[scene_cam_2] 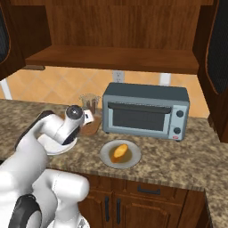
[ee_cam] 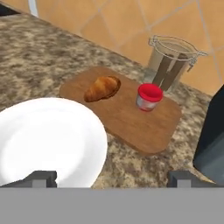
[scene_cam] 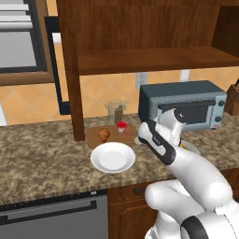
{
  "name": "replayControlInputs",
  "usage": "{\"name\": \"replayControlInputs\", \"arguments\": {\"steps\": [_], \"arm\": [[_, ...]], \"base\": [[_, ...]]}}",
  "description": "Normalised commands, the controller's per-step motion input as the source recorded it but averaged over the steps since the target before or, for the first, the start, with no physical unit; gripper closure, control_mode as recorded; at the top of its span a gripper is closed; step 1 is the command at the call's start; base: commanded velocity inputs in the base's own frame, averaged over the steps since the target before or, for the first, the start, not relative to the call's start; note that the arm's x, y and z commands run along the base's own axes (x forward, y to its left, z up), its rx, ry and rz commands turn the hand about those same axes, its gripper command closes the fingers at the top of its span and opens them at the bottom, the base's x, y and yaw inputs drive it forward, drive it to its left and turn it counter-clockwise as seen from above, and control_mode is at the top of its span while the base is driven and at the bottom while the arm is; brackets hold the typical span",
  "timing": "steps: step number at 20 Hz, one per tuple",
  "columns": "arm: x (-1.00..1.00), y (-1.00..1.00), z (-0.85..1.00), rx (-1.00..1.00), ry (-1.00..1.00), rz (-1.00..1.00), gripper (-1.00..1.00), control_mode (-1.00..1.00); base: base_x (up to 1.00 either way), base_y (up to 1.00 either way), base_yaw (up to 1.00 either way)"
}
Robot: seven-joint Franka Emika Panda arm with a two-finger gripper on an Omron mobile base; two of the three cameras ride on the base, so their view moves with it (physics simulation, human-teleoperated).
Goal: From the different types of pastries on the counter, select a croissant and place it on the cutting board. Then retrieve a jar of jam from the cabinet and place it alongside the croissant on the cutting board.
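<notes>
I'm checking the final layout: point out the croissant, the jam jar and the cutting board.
croissant (ee_cam: 102, 88), hand view, middle of its body.
jam jar (ee_cam: 149, 96), hand view, red lid.
cutting board (ee_cam: 131, 120), hand view, bare wood near its centre.

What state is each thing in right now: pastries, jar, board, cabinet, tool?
croissant: lying on the cutting board, untouched
jar of jam: upright on the board beside the croissant, red lid on
rounder pastry: resting on a grey plate before the toaster oven
white plate: bare, on the counter
glass container: upright behind the board
cabinet: open, shelf bare
tool: open, holding nothing
</notes>
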Motion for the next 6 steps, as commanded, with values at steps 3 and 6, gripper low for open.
{"name": "replayControlInputs", "arguments": {"steps": [3,6], "arm": [[-0.85,-0.90,0.52,0.01,0.44,-0.03,-1.00,-1.00],[-0.91,-0.84,0.45,0.02,0.48,-0.07,-1.00,-1.00]], "base": [[0.00,0.00,0.00],[0.00,0.00,0.00]]}}
